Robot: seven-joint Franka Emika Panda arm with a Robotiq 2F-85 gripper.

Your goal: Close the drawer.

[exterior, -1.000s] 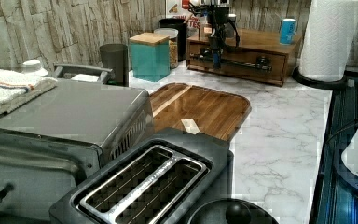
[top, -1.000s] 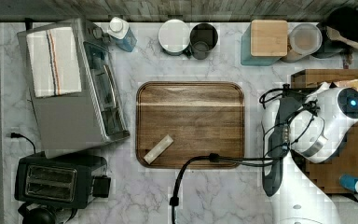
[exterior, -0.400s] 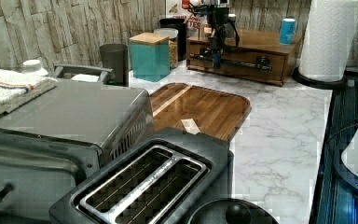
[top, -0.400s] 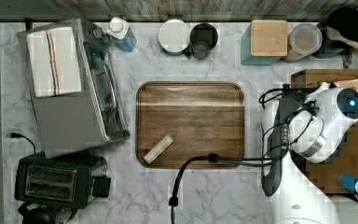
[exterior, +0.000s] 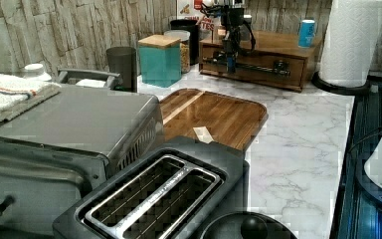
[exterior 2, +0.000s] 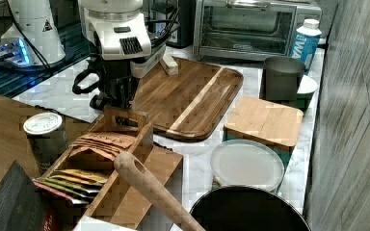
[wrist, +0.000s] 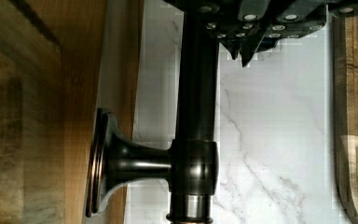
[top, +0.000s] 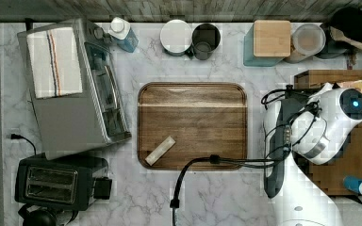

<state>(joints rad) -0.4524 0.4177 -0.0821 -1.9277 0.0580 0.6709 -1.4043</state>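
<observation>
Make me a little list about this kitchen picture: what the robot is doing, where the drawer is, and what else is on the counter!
robot: white arm, its pincer down at the front of the wooden cabinet
pincer: around the dark bar handle; nearly shut
drawer: in the cabinet's front, looks nearly pushed in
middle of counter: wooden tray with a small pale block on it
other things: toaster oven, toaster, teal canister with wooden lid, paper towel roll
</observation>
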